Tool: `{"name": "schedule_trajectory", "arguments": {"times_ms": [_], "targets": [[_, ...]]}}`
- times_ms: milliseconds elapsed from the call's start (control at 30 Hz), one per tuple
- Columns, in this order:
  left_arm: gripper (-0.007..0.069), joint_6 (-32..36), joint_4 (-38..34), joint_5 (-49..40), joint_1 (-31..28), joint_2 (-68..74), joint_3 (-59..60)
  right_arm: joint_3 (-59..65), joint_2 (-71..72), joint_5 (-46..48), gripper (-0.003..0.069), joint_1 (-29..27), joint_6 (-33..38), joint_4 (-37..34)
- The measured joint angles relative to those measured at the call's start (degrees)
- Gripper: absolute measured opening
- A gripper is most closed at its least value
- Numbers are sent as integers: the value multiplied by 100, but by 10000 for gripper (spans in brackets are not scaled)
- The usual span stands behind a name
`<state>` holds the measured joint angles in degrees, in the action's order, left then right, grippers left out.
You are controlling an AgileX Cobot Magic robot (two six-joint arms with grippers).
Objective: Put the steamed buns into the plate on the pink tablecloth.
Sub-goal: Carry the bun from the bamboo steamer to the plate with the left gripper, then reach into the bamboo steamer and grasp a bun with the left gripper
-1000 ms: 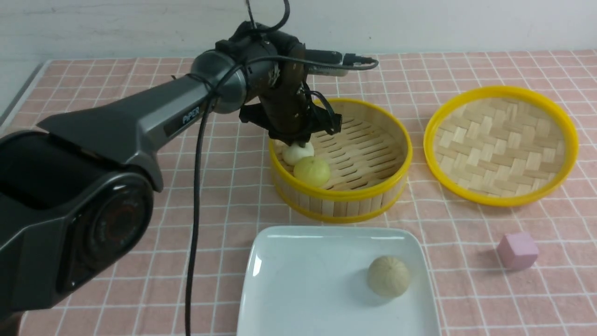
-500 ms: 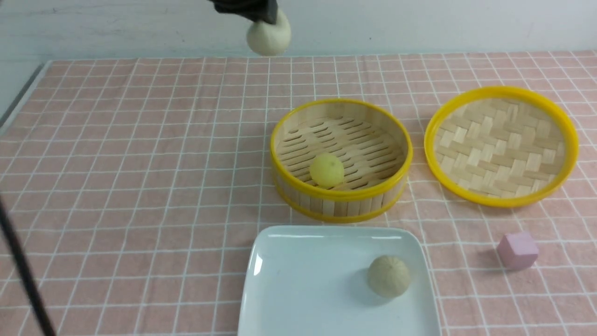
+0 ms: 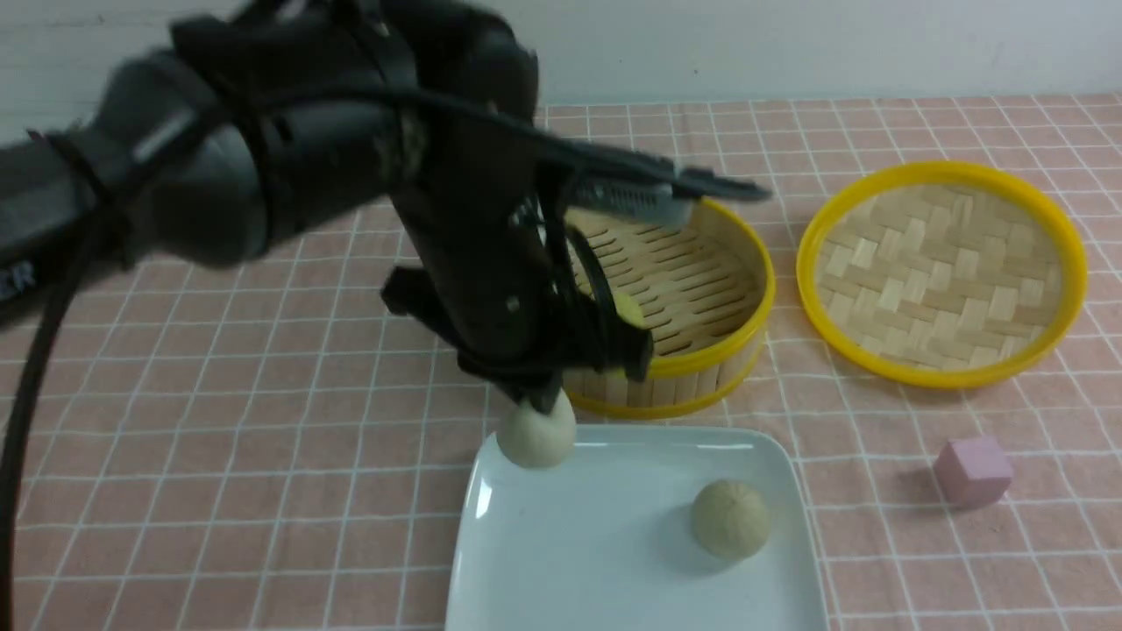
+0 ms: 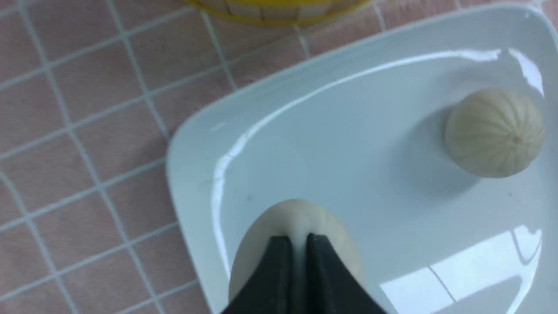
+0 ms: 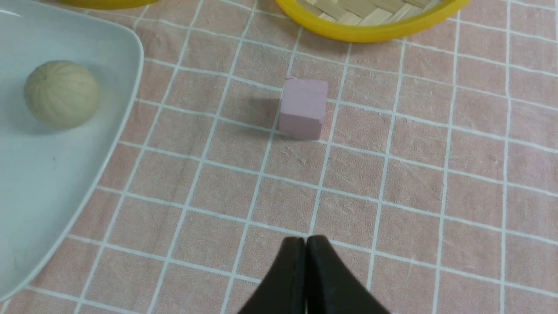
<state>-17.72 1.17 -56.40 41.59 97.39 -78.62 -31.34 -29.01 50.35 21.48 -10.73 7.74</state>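
Pink tablecloth [image 3: 219,491] with white grid, white plate [image 3: 614,578], beige ribbed bun [image 3: 730,519], cream bun [image 3: 536,434], yellow-rimmed woven lid [image 3: 942,272], pink cube [image 3: 972,471]

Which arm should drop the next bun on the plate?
Left. The left gripper pinches a pale bun over the white plate's corner. The right gripper is shut, empty, near the pink cube.

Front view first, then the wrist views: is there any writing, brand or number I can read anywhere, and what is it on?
"ER": white letters on the left arm, at the picture's left edge; the rest of the word is cut off.
No other text: the plate, buns, basket, lid, cube and cloth show no writing in any view.
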Motion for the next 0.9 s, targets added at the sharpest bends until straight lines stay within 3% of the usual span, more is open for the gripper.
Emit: {"name": "schedule_trajectory", "arguments": {"times_ms": [267, 433, 700, 900], "targets": [[39, -773, 26, 1834, 51, 0, 1232, 0, 0, 0, 34, 0, 0, -5], [59, -948, -1, 2240, 51, 177, 1345, 0, 0, 0, 36, 0, 0, -5], [265, -983, -348, 2331, 51, 675, 1275, 0, 0, -6, 36, 0, 0, -5], [417, -922, 127, 1451, 18, 675, 608, 0, 0, -11, 43, 0, 0, -5]]}}
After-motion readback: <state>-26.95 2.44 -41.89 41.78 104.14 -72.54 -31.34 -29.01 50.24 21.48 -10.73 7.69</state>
